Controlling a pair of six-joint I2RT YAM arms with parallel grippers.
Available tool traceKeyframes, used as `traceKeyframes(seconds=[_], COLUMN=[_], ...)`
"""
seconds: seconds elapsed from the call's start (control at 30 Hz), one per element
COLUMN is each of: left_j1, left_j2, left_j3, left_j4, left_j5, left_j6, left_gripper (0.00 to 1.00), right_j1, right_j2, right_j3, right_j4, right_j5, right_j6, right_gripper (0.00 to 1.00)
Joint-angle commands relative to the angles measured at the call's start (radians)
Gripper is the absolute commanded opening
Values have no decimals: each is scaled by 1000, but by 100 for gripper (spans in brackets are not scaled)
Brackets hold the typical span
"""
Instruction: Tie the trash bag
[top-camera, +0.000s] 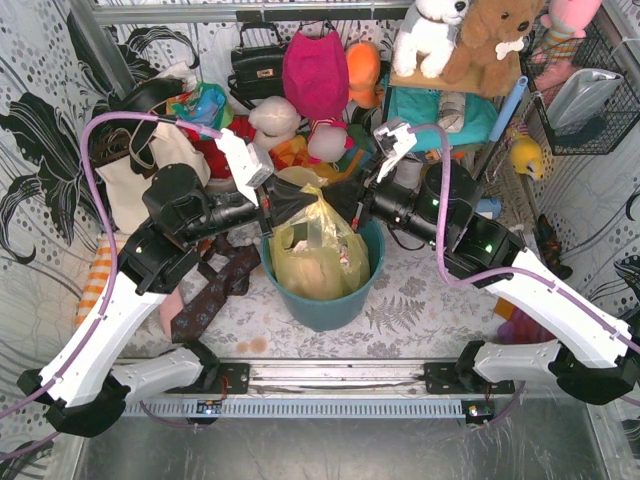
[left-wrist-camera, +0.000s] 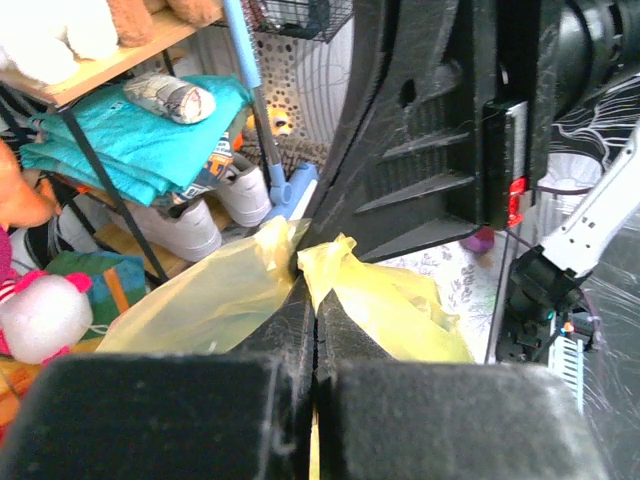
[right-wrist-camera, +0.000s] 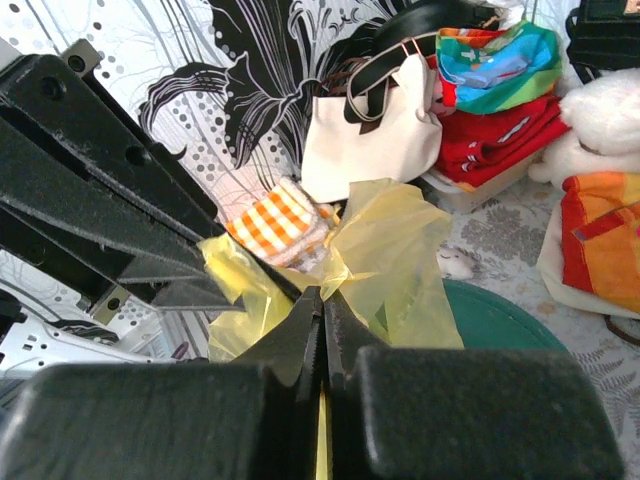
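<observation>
While both wrist views fill with crinkled yellow film, I read each hand as pressed together on it. My left hand (left-wrist-camera: 314, 300) has its blocky black fingers closed flat against each other. A flap of the trash bag (top-camera: 318, 250) is pinched at the tips and spills out to either side in soft creases. My right hand (right-wrist-camera: 321, 305) looks the same, its fingers shut to a thin seam and nipping a puckered ear of the thin, translucent plastic. From above, the two hands sit close together over the bag's mouth. The bag stands upright inside the round teal bin (top-camera: 325, 310), its bulging body showing dim shapes through the film. The bin rests on the leaf-printed surface (top-camera: 420, 300), and a cream canvas tote (right-wrist-camera: 365, 140) stands off to its left.
</observation>
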Motion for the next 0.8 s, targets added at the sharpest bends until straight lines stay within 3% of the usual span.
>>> traceKeyframes(seconds=[0.0,0.37,0.77], left_j1=[0,-1,-1], left_j2=[-10,-27,-12], left_j3=[4,-6,-2], left_j4=[-5,6,-6], left_j5=[-88,-133,-136], left_j6=[39,45,51], left_gripper=[0,0,0], right_j1=[3,2,3], right_j2=[-43,-69,-70], right_j3=[-18,-24,-83], right_j4=[-3,-7,70], right_j5=[50,8,-237], right_j6=[27,27,87], right_gripper=[0,0,0])
